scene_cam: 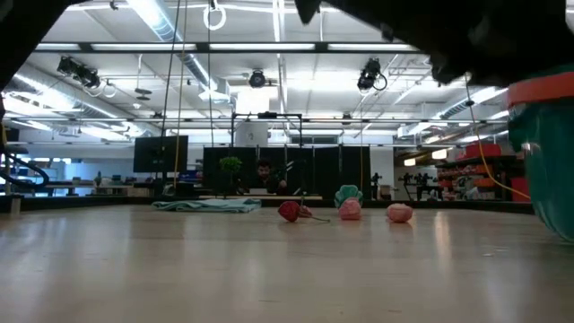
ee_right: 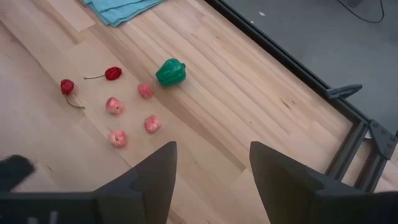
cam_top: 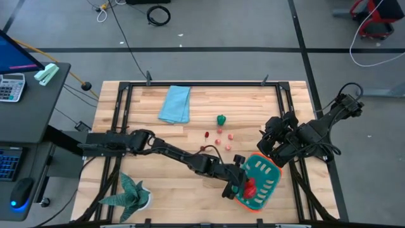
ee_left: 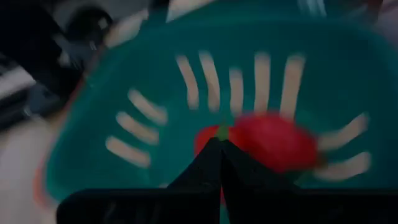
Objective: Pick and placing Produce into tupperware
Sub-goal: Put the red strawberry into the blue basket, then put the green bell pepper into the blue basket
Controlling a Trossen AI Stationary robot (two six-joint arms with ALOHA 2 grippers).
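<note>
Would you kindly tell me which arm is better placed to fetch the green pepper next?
Right. Its gripper is open and empty, facing the green pepper, while the left gripper sits over the tupperware beside a red piece.

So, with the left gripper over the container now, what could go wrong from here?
1. The left gripper is at about the tupperware's rim, over red produce; pulling away carelessly might snag the orange rim and shift it.
2. The tupperware sits at the table's near edge, so a push might tip it off.
3. The right gripper hangs open close by; the arms might collide.
</note>
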